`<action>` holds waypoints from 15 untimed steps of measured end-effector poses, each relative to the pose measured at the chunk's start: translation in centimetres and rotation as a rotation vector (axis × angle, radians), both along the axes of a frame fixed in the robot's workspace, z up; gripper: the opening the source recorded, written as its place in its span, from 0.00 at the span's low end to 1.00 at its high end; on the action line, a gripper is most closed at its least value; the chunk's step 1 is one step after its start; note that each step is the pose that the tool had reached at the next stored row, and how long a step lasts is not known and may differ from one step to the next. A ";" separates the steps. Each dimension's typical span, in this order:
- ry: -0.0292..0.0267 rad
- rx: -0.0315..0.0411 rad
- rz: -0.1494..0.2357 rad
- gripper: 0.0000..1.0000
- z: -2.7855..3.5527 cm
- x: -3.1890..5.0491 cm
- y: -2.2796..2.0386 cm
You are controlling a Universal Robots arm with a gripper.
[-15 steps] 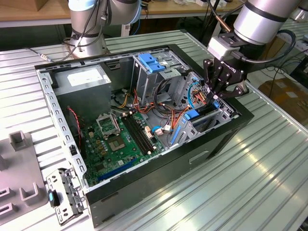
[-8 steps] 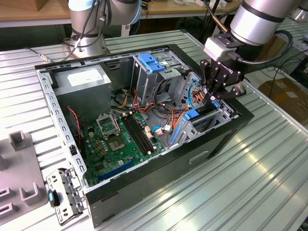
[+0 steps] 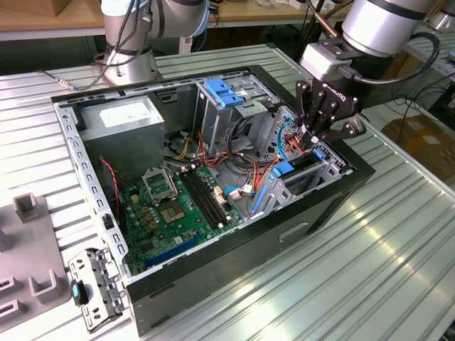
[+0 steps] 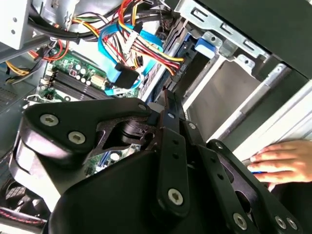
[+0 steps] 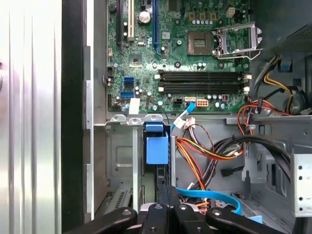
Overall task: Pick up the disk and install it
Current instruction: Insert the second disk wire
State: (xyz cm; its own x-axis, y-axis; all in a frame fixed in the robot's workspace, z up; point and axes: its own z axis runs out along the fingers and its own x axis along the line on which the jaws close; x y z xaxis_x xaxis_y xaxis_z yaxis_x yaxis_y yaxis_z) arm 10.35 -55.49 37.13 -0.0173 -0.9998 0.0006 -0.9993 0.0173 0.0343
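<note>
Disk (image 3: 301,165) edge-up in drive cage (image 3: 334,165)

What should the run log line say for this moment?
hand: inside computer case, at drive cage | disk: blue rail visible in cage | person's hand: beside case

Silver-grey cylindrical arm link (image 3: 387,25), glossy, with a black cable alongside. Pale grey wrist block below it. Black gripper (image 3: 318,131): matte linkage bars, white lettering on the body. Silver round-head screws at the link pivots in the second wrist view (image 4: 176,196).
</note>
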 end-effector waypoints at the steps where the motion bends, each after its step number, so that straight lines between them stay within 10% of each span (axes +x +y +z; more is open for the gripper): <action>1: 0.0000 0.0000 0.000 0.11 0.27 0.02 0.00; 4: 0.0003 0.0000 0.000 0.11 1.58 0.06 0.03; 7: 0.0003 -0.0177 0.000 0.11 2.69 0.17 0.47; 11: 0.0003 -0.0684 0.000 0.11 3.16 0.33 1.80; 15: 0.0019 -0.0743 0.000 0.11 3.23 0.62 3.83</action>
State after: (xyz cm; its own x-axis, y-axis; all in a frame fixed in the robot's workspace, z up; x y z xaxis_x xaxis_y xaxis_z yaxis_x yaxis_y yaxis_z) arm 10.97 -51.66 40.36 -0.0172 -0.9970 0.0748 -0.9992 0.0198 0.0348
